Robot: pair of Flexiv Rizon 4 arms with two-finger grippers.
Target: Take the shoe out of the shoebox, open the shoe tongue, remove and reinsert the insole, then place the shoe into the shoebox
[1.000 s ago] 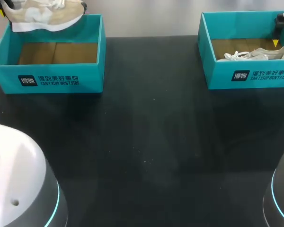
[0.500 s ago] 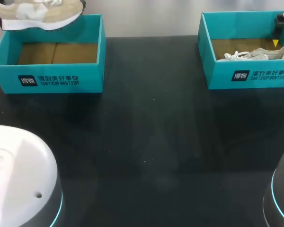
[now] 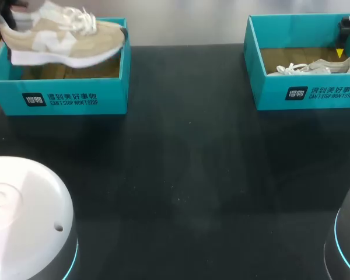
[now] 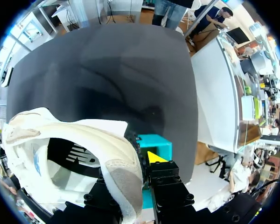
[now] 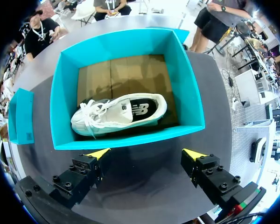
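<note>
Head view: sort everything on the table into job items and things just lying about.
Job: beige shoe, held by the left end effector; left shoebox below it.
Lying about, untouched: right shoebox; white shoe inside it.

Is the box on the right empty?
No, a white shoe lies inside the box.

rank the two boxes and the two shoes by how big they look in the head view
1. left box and right box: they look alike, and the right one is cut off by the view's edge
2. tan shoe, lifted, so somewhat nearer the camera
3. white shoe, partly hidden behind its box's wall
</note>
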